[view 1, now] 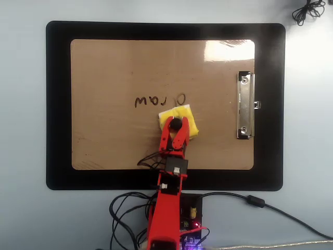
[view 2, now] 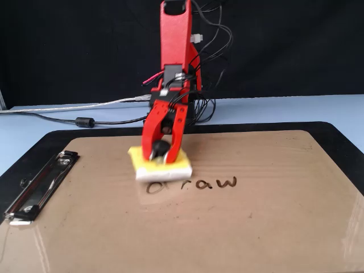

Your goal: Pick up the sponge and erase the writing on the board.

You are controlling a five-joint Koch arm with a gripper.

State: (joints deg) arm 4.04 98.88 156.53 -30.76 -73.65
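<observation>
gripper clamped on sponge, pressing it on board | writing just beyond the tips, arm-far side, long axis crosswise, trailing left in overhead view

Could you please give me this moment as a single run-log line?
gripper: shut on sponge | sponge: on board, beside writing on the arm's side | writing: legible, partly erased | clip: untouched
</observation>
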